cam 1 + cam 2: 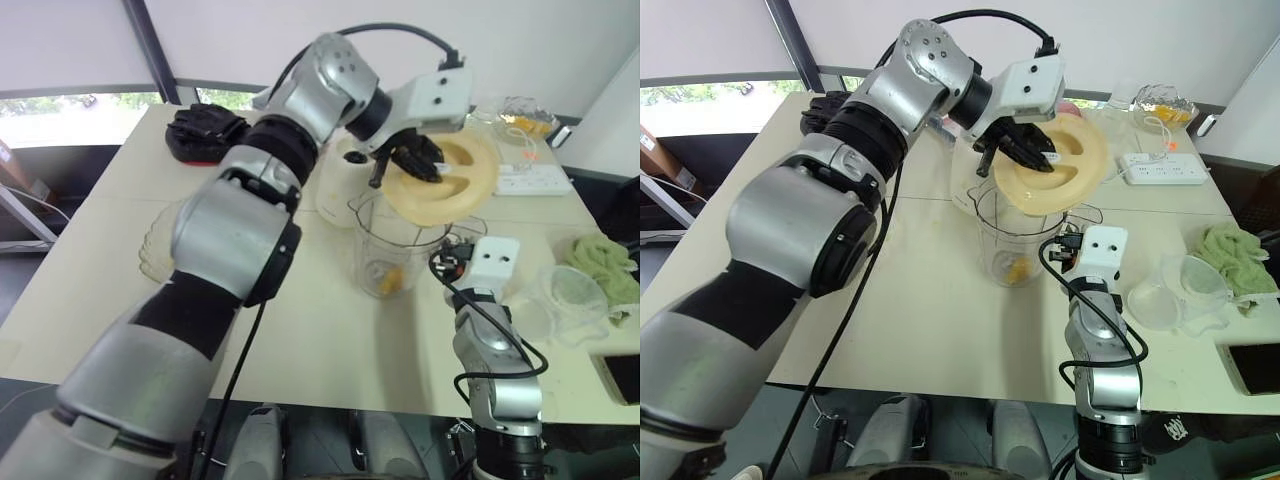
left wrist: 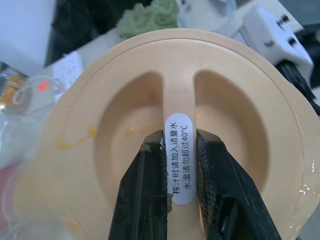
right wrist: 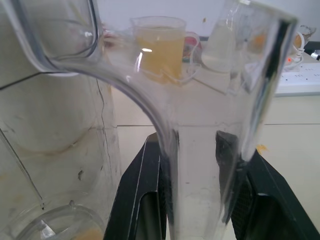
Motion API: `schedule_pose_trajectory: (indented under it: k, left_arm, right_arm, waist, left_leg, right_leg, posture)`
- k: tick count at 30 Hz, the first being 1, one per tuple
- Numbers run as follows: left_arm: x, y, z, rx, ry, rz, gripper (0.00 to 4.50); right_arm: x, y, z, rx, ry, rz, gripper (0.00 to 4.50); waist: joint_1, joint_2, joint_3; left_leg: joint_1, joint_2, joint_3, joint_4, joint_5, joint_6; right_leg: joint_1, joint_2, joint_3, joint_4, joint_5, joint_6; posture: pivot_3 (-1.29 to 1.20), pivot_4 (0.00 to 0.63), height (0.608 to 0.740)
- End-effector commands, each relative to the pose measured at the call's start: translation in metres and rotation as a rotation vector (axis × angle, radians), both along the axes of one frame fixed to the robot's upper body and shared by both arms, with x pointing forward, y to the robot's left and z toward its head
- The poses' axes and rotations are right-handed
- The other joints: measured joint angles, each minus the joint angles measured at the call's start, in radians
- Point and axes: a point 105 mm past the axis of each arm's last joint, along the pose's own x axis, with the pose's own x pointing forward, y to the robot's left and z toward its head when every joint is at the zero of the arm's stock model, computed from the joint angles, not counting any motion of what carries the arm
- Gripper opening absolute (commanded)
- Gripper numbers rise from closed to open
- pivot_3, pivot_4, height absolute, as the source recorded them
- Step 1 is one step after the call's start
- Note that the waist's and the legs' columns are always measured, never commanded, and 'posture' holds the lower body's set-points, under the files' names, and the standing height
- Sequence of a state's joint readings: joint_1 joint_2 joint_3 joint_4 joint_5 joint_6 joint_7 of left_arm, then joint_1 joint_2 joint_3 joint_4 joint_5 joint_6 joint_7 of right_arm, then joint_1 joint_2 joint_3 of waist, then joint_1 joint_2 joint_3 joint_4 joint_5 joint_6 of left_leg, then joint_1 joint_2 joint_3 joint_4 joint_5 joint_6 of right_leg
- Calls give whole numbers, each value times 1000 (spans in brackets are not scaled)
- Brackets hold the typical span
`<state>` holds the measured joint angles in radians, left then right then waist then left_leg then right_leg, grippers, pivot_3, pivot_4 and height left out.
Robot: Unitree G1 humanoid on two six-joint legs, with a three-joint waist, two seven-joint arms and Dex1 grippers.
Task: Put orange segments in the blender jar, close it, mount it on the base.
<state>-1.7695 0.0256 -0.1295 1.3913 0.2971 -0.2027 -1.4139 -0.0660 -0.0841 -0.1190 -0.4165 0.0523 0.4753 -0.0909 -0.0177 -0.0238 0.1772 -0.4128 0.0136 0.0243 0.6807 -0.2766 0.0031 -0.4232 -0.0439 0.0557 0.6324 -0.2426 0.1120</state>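
Two grippers busy. Left gripper (image 2: 178, 139) pinched tight on the centre rib (image 2: 178, 95) of the round cream plastic lid (image 1: 1072, 172), holding it tilted over the mouth of the clear plastic blender jar (image 1: 1012, 232). Right gripper (image 3: 189, 145) clamped on the jar's transparent handle (image 3: 196, 170), steadying it upright on the beige table (image 1: 925, 300). Orange segments (image 1: 390, 280) lie at the jar bottom, so loading looks done; step in hand is closing. Next: level the lid, centre it over the rim, press down to seat. Cream-white blender base (image 1: 335, 182) stands just behind the jar, mounting comes after
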Motion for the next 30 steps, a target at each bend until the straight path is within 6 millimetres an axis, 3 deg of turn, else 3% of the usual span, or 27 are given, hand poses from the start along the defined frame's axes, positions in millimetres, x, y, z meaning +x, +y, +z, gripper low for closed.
schedule_pose_trajectory:
  k: [1,20,30]
  left_arm:
    - [0,7,4,22,-14,-11,232]
    - [0,16,-35,132,51,-39,232]
    - [-2,25,-29,142,94,-56,232]
  right_arm:
    - [-2,3,21,-2,-91,8,1049]
    - [-5,3,17,-7,-83,3,1049]
    - [-8,3,16,-11,-79,-10,1049]
  waist:
    - [0,0,0]
    - [-1,0,0]
    - [-2,0,0]
  left_leg:
    - [0,0,0,0,0,0]
    - [0,0,0,1,0,0]
    - [1,0,0,1,0,0]
  right_leg:
    - [0,0,0,0,0,0]
    - [-1,0,0,2,0,0]
    - [0,0,0,3,0,0]
  posture:
    - [0,150,740]
    - [0,150,740]
    - [0,150,740]
